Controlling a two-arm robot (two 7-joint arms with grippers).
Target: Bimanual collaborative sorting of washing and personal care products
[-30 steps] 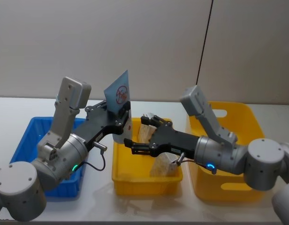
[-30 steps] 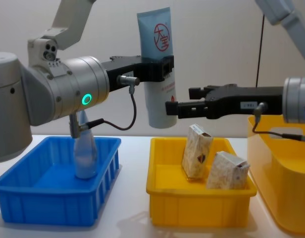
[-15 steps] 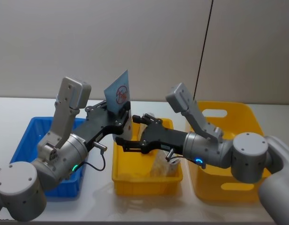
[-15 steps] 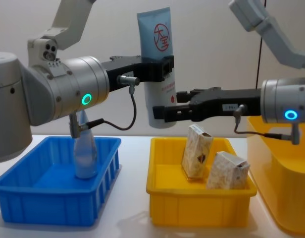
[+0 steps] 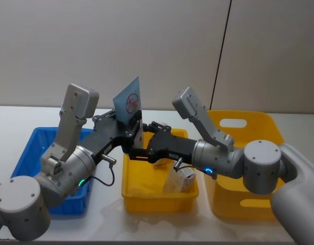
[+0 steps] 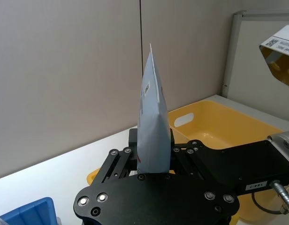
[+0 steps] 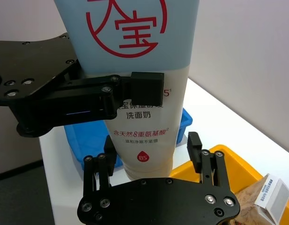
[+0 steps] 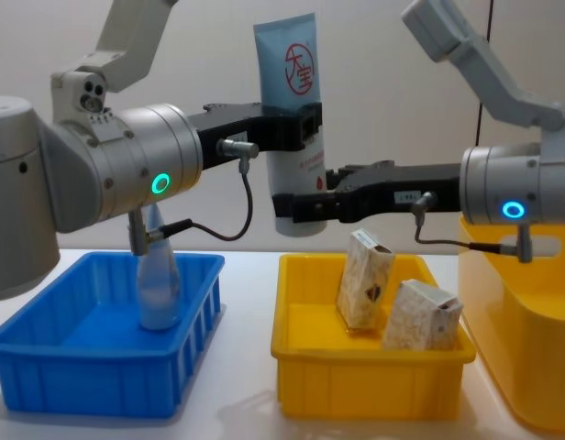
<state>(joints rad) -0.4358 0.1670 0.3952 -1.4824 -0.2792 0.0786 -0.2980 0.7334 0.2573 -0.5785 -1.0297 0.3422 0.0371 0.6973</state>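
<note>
My left gripper (image 8: 297, 126) is shut on the middle of the tall pale-blue tube (image 8: 292, 92) with the red circular logo, holding it upright in the air above the gap between the blue bin and the small yellow bin. My right gripper (image 8: 297, 207) is open, its fingers (image 7: 109, 146) straddling the tube's (image 7: 140, 70) lower end, with a small gap showing on one side. Two beige speckled cartons (image 8: 365, 280) (image 8: 422, 316) stand in the small yellow bin (image 8: 356, 380). A slim clear bottle (image 8: 157, 275) stands in the blue bin (image 8: 90, 371).
A large yellow bin (image 8: 530, 330) stands at the right on the white table. The two forearms meet over the small yellow bin (image 5: 159, 196). A plain wall is behind.
My right gripper has moved left across the small yellow bin until its open fingers reach around the tube's lower end. The left arm and the tube have stayed still.
</note>
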